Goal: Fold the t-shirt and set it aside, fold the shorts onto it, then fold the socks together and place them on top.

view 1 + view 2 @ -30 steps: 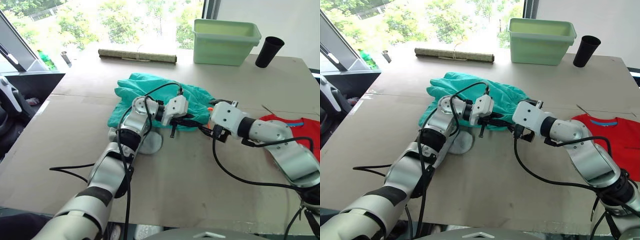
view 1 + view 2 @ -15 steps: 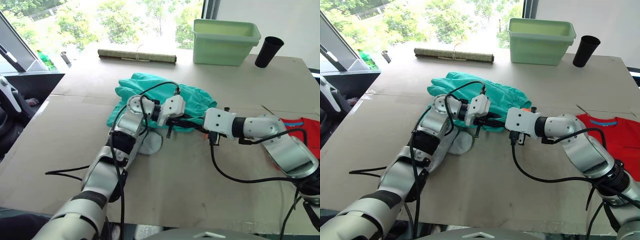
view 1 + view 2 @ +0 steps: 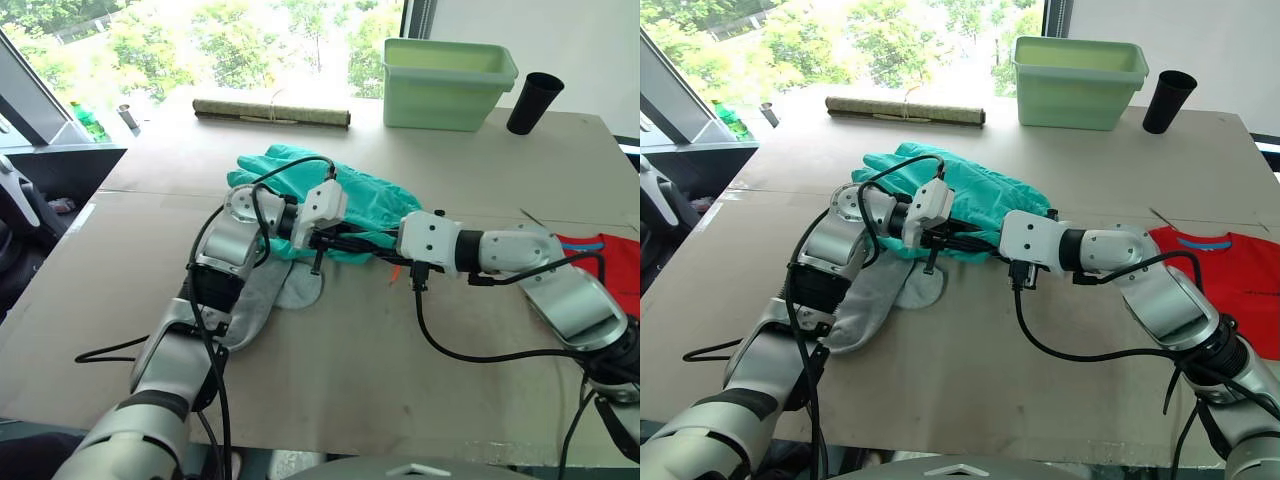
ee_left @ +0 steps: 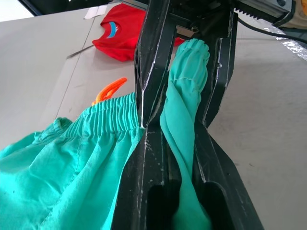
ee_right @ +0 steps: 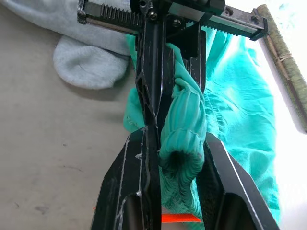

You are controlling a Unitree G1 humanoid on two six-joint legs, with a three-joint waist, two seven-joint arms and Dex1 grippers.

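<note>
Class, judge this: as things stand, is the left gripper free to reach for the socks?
Probably not yet. The left gripper is shut on the shorts, as is the right gripper. The socks lie bare beside its arm, so it must let go first.

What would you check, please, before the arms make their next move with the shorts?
1. Left gripper has fabric: ok, a roll of the shorts sits between its fingers.
2. Right gripper has fabric: ok, the bunched waistband is clamped in it.
3. The two grips are spread for a fold: not ok, both grippers meet at one spot on the near edge.
4. Shorts lie flat: not ok, they are crumpled in a heap.
5. T-shirt folded and set aside: cannot tell, it lies off to the right, partly behind the right arm.
6. Socks free of the shorts: cannot tell, they lie against the near edge, under the left arm.
</note>
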